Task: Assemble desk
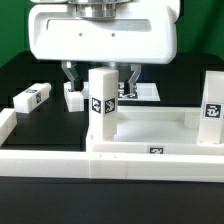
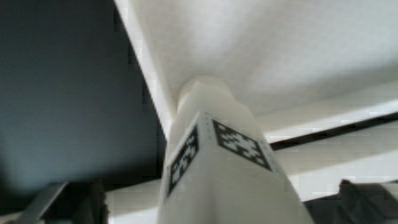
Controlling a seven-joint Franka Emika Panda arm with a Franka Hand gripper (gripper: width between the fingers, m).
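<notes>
A loose leg [image 1: 33, 97] lies on the counter [image 1: 20, 70] at nine o'clock. At centre, an upright leg [image 1: 101, 108] stands at the nine-o'clock corner of the tabletop [image 1: 170, 128], with the fingers [image 1: 131, 76] spread wide on either side, clear of it. Another leg [image 1: 212, 108] stands at three o'clock.

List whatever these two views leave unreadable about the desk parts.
- Middle upright white square-section plastic leg: exterior view, foot hidden behind the white rimmed plastic tabletop rim, seating unclear.
- Second upright white leg: exterior view, cut by that view's right edge.
</notes>
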